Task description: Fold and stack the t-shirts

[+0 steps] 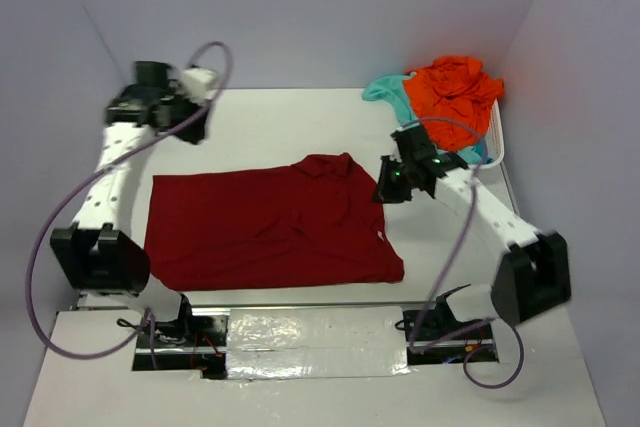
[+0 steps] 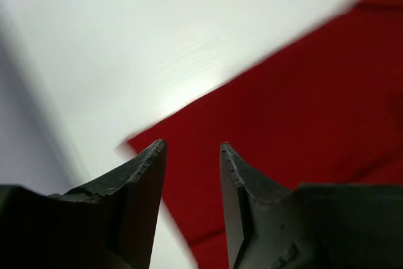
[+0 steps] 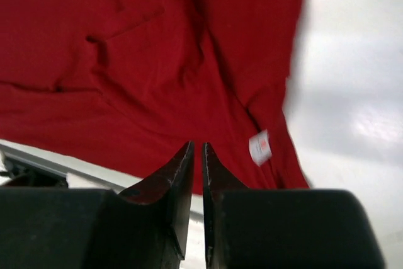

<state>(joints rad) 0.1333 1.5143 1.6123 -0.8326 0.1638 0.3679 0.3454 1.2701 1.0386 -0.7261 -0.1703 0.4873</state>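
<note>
T-shirt [image 1: 270,227], dark red, flat at frame centre; orange t-shirt [image 1: 455,87] heaped in basket [image 1: 497,137], upper right.
Left gripper [image 2: 192,155] parted, empty, near the red cloth's corner; right gripper [image 3: 197,155] nearly clenched, empty. Risk: closed jaws shove rather than pinch, bunching the rumpled collar.

A plain dark red cloth t-shirt [image 1: 270,227] fills the middle of the overhead view in one flat colour, with no print. In the right wrist view a small white tag [image 3: 259,147] with a faint orange mark shows at centre right. At upper right of the overhead view are a bright orange crumpled cloth t-shirt [image 1: 455,87] and a light mint-aqua cloth t-shirt [image 1: 385,92], both plain, with a white plastic mesh basket [image 1: 497,142]. The flat table top [image 1: 280,117] is white and the walls [image 1: 300,7] are pale lavender-grey. The left gripper [image 2: 192,149] and right gripper [image 3: 196,148] are matte black. The arms [image 1: 112,182] are white with black joints.
</note>
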